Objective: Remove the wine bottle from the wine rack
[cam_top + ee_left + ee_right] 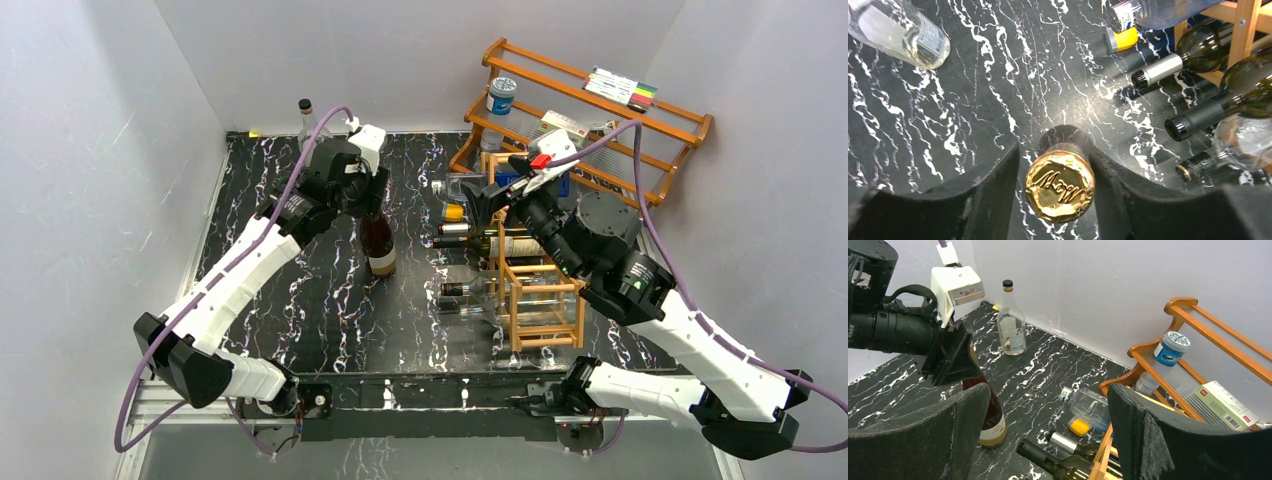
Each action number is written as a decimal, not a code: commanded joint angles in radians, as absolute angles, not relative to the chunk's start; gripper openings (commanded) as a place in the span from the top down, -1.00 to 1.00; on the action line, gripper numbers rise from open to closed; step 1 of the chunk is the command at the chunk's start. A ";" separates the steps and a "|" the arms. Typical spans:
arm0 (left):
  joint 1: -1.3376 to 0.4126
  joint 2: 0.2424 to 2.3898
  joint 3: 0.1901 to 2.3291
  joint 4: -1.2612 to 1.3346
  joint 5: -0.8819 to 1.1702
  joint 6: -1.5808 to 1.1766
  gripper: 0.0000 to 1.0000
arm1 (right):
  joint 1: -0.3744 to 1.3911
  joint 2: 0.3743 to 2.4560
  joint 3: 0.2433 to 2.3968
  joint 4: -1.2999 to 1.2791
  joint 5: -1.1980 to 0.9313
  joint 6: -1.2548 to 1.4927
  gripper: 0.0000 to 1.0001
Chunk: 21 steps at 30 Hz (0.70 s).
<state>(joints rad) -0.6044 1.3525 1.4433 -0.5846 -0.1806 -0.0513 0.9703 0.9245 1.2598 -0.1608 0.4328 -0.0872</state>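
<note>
Top external has the wine bottle (pixel 379 245) standing upright on the marble table (pixel 300 300) mid-frame, clear of the wine rack (pixel 545 300), with the left gripper (pixel 364 200) snug around its gold cap (pixel 1060 185) (can't tell if it's pinching) and the right gripper (pixel 486 208) wide and empty, so I'd guess it's the set-down step and next needs a straight-up exit without tipping it.

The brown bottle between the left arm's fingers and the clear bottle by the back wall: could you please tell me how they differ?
The brown bottle is dark glass; the clear bottle is see-through. The brown bottle has a gold foil top, the clear bottle a dark cap. The brown bottle sits between the left fingers; the clear bottle stands free. Both stand upright.
</note>
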 commanded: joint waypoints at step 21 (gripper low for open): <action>-0.344 1.728 2.025 -0.463 -0.183 -0.022 1.00 | 0.971 0.896 1.225 -0.148 0.517 -0.104 -0.96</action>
